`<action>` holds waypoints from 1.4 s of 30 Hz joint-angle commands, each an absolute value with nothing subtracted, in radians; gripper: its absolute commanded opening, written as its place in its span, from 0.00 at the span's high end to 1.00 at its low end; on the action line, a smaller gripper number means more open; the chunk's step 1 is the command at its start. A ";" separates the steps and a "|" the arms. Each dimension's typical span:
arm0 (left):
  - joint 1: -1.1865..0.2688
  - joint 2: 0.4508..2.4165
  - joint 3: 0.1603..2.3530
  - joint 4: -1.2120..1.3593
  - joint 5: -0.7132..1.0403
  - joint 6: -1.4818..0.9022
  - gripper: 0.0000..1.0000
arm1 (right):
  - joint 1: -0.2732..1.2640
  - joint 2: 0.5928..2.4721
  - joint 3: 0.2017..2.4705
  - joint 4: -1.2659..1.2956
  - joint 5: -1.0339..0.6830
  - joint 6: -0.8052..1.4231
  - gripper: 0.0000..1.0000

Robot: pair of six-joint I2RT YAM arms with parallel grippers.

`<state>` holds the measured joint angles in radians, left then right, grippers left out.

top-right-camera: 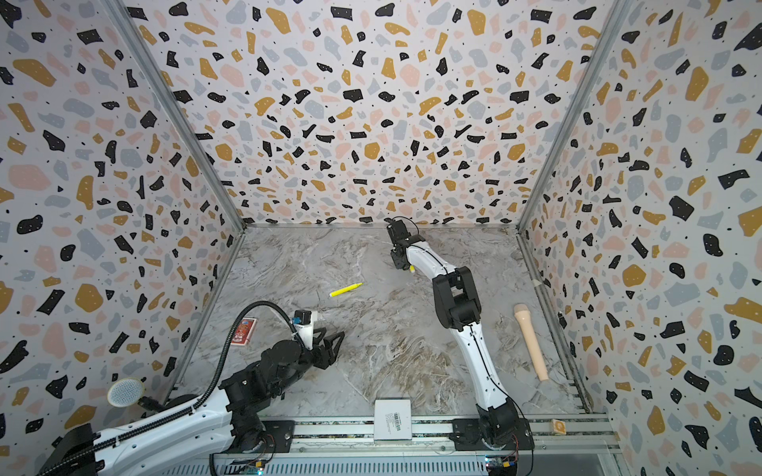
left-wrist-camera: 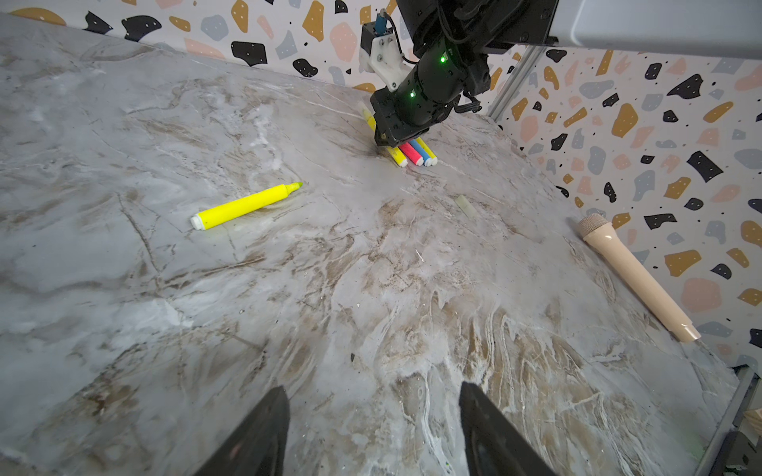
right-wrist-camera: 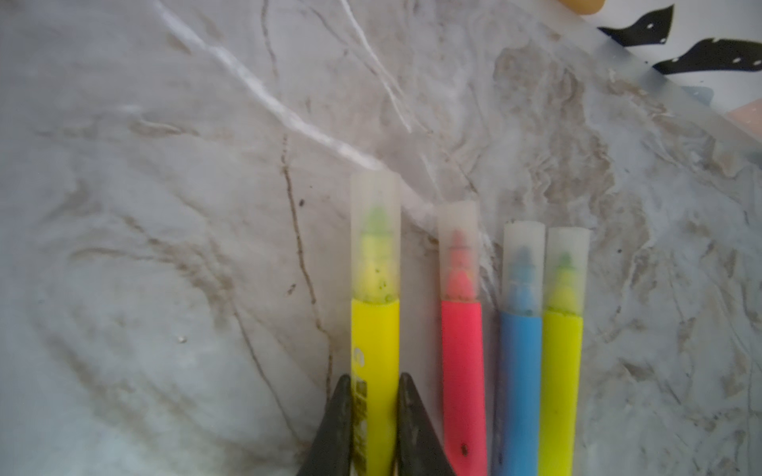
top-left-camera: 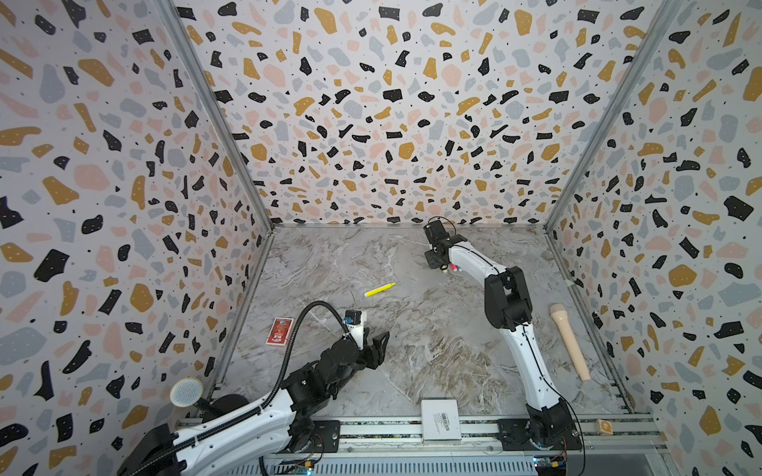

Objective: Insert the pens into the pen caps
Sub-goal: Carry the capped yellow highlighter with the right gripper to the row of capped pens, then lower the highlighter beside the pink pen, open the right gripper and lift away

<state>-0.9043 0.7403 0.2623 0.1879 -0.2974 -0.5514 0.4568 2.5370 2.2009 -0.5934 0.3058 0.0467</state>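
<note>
Stretched to the far edge of the desk (top-left-camera: 433,350), the right gripper (right-wrist-camera: 374,383) pinched a capped yellow pen (right-wrist-camera: 374,329) beside three other capped pens (right-wrist-camera: 461,350), while the left gripper (left-wrist-camera: 371,395) hovered, fingers apart, toward the front-left corner, and a bare yellow pen (top-left-camera: 379,289) lay mid-desk.

Right arm (top-left-camera: 523,350) extended, right hand (right-wrist-camera: 375,377) pinched narrow; left hand (left-wrist-camera: 371,387) agape (left arm (top-left-camera: 247,416) folded low).

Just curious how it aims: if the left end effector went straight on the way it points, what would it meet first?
Probably bare marble tabletop: the left end effector seems tilted downward. Skimming level, it'd reach the capped pens at the right end effector; depth is unclear.
</note>
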 commanded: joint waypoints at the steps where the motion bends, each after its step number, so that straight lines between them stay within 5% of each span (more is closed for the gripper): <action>1: -0.904 0.744 0.299 0.222 -0.300 -0.544 0.34 | 0.452 2.475 2.178 -0.663 0.329 0.047 0.77; 9: -0.904 0.740 0.307 0.216 -0.302 -0.537 0.34 | 0.475 2.364 2.099 -0.599 0.310 0.054 0.65; 16: -0.904 0.759 0.323 0.225 -0.296 -0.532 0.34 | 0.487 2.360 2.067 -0.561 0.057 0.049 0.61; 23: -0.904 0.753 0.317 0.213 -0.296 -0.535 0.34 | 0.474 2.429 2.111 -0.595 -0.015 0.088 0.56; 42: -0.904 0.768 0.334 0.213 -0.310 -0.519 0.34 | 0.426 2.502 2.178 -0.649 0.151 0.162 0.50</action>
<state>-0.9043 0.7700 0.2951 0.1864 -0.2970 -0.5362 0.4309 2.4996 2.1582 -0.5991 0.0727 0.1345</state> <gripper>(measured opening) 0.663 0.498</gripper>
